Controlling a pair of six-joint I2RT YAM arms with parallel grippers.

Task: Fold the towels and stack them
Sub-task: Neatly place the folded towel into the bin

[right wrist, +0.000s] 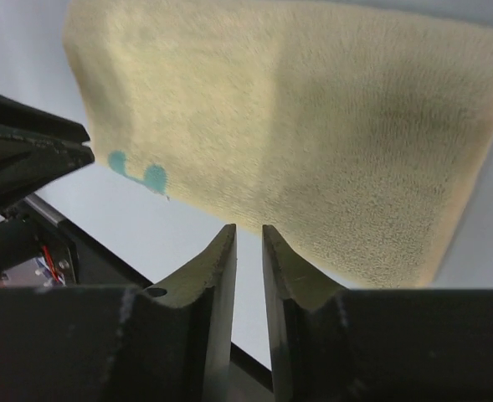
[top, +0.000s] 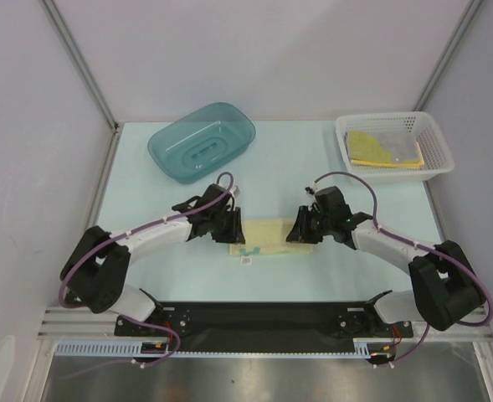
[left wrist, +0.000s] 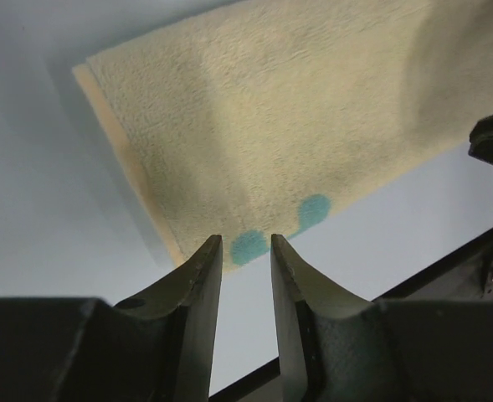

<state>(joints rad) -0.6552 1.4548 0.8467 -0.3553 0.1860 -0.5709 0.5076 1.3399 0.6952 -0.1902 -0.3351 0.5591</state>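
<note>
Nearest, the left gripper [left wrist: 244, 243] and the right gripper [right wrist: 249, 230] hover with jaws slightly parted, holding nothing. Each is at an edge of the cream terry towel with teal dots [top: 271, 233], which lies folded at the table's centre. Folding seems in hand; the next move probably needs a pinch on that edge. Farther stand the teal plastic tub [top: 202, 142] and the white mesh basket [top: 434, 138] holding yellow towels [top: 376, 149].

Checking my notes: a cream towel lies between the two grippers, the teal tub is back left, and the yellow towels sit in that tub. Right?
No. The top view shows the yellow towels in the white basket at back right, not in the tub. The rest stands: the cream towel lies between the left gripper and right gripper, tub back left.
</note>
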